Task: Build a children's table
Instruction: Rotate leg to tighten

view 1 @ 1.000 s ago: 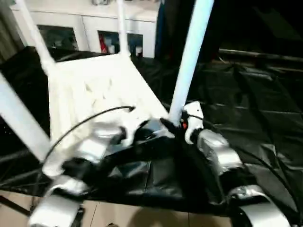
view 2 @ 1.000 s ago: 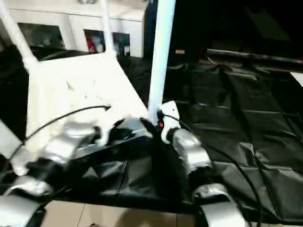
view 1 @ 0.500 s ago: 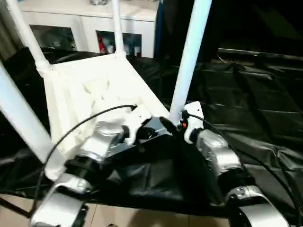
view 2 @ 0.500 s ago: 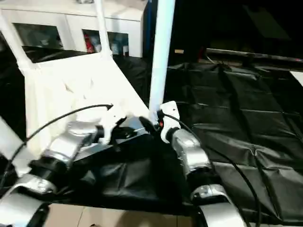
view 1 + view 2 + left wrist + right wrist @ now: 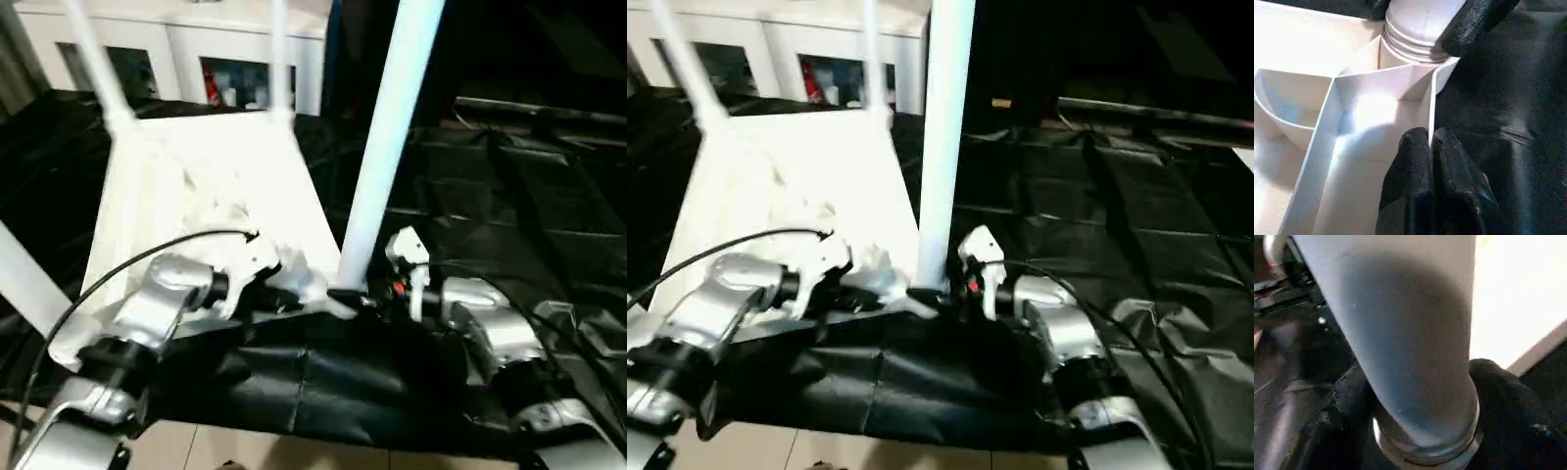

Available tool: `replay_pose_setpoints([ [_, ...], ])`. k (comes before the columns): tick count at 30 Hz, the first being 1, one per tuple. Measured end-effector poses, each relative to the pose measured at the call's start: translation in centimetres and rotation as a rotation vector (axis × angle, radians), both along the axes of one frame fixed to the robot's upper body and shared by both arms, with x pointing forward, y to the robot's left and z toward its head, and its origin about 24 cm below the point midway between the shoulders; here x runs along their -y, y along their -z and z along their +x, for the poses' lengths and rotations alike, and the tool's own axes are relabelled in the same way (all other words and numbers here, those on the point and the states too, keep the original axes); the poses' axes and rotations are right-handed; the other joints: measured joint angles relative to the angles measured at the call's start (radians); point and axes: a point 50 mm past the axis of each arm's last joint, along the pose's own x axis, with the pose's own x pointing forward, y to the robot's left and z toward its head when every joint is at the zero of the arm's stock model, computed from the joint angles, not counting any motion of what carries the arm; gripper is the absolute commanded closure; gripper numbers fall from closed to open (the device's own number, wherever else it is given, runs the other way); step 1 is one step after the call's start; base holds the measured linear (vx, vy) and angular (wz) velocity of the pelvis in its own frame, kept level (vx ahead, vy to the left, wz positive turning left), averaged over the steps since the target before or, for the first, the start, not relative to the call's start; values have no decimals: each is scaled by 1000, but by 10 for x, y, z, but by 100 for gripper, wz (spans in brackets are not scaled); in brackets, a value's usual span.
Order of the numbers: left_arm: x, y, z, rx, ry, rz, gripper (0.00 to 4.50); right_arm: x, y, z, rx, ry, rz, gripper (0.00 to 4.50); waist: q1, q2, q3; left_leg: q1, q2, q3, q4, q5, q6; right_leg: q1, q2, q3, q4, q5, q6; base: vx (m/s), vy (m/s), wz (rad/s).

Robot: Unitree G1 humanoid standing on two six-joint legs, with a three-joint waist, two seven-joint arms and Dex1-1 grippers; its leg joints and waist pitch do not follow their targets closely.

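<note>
Surface: black plastic sheeting (image 5: 509, 225) is covering the bench, crumpled into folds at the near edge; pale floor is showing below that edge.
Left gripper (image 5: 1432, 147): its black fingers are pressing together on the thin rim wall of the children's table (image 5: 211, 186), right beside the near corner socket, so it is pinching the rim rather than gripping anything round.
Right gripper (image 5: 1415, 396): its fingers are wrapping both sides of the near leg (image 5: 387, 147) at its base, just above the ringed collar that is sitting in the socket, clenched on the leg.
Where the table is: it is lying upside down on the sheeting, ribbed underside facing up, its near corner between the two grippers; further legs are rising from the other corners, the two far ones (image 5: 98, 59) standing towards the back.
How it is likely handling: thin-walled, all-plastic and hollow-looking, so probably light; the rim is looking stiff along its length but may be flexing sideways under a hard pinch. The smooth tapering leg is likely slippery, most of all higher up where it narrows.
Where to hold: low on the leg by the collar, as the right gripper is doing, is giving the surest purchase for seating it; the rim near a rib junction is the firmest place to steady the top.
Risk: the top may be sliding on the slick sheeting if the leg is pushed off-axis.
Background: a white glass-door cabinet (image 5: 176, 59) is standing behind the bench.
</note>
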Motion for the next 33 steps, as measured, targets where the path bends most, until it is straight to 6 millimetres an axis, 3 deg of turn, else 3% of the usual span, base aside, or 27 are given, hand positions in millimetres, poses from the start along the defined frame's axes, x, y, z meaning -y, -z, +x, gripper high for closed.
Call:
replay_pose_setpoints([
  [7,0,1,0,3,-20,1,450,-2,1,0,2,26,5,187,3,-1,0,1,0,0,0,0,0,0,0,0,1,0,0,0,0,0],
  [13,22,5,24,69,-241,3,450,-14,9,21,19,432,20,188,-18,-1,0,7,-1,0,1,2,-1,3,-1,2,2,6,-2,0,0,0],
  [17,42,7,34,103,-342,6,450,-22,9,33,17,655,8,188,-20,1,-1,8,-3,0,1,2,-1,4,-2,3,1,7,-2,0,0,0],
  [20,46,8,35,101,-350,0,450,-22,9,33,28,675,2,188,-17,5,-3,8,-3,0,0,2,-1,5,-2,3,-1,5,0,0,0,0],
  [22,47,8,35,97,-352,-4,450,-22,9,33,36,676,5,132,-16,7,-5,8,-3,0,0,2,-1,5,-2,3,-1,5,2,0,0,0],
  [25,48,8,35,96,-348,-4,450,-22,10,33,47,660,-1,132,-15,7,-5,8,-3,0,-1,2,-1,5,-2,3,-2,5,2,0,0,0],
  [26,48,8,35,96,-347,-4,450,-21,9,33,49,652,-5,108,-15,7,-5,8,-3,0,0,2,0,5,-2,3,-2,5,2,0,0,0],
  [33,32,4,30,101,-229,4,450,-5,7,23,53,428,1,108,-16,6,-4,3,-2,-1,-3,2,0,3,0,1,-4,4,2,0,0,0],
])
